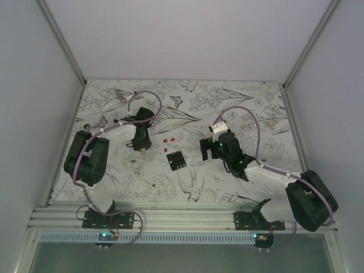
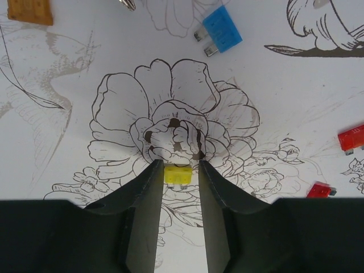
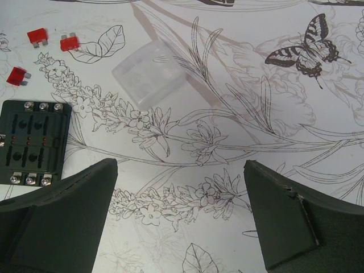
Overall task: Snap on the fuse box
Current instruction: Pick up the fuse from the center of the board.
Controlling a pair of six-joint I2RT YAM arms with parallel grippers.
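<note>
Fuse box (image 3: 34, 142): flat, black, rows of slots.

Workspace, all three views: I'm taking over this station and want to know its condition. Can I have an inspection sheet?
Surface: floral-print cloth, no spills seen.
Job's things: fuse box uncovered, lying flat; translucent cover apart from it.
Clutter: loose red fuses, blue fuse, orange piece.
Grippers: left gripper straddles yellow fuse, grip unclear; right gripper wide open, empty.
Cables: purple cables loop along both arms.
Surroundings: white walls, metal rail at near edge.
</note>
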